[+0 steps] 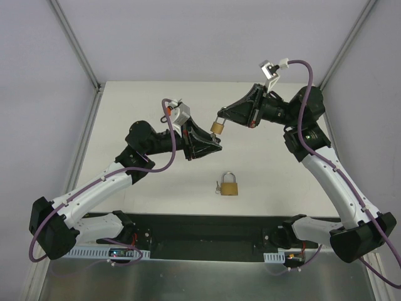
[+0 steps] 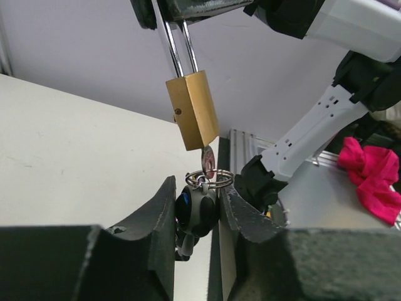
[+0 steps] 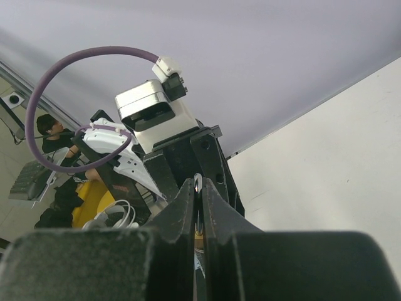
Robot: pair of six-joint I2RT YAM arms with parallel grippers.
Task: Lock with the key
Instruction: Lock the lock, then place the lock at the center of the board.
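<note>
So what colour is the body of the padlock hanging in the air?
The square metal padlock body is brass-gold; clearest in the left wrist view.

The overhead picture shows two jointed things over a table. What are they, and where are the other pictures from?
Those are robot arms, a left arm and a right arm, each ending in a two-finger gripper. A fixed camera above took the overhead picture; the others come from cameras on the wrists. The right gripper pinches the shackle of a brass padlock, hanging in air. The left gripper clamps a key whose tip meets that padlock's underside. A second padlock lies on the white table.
</note>
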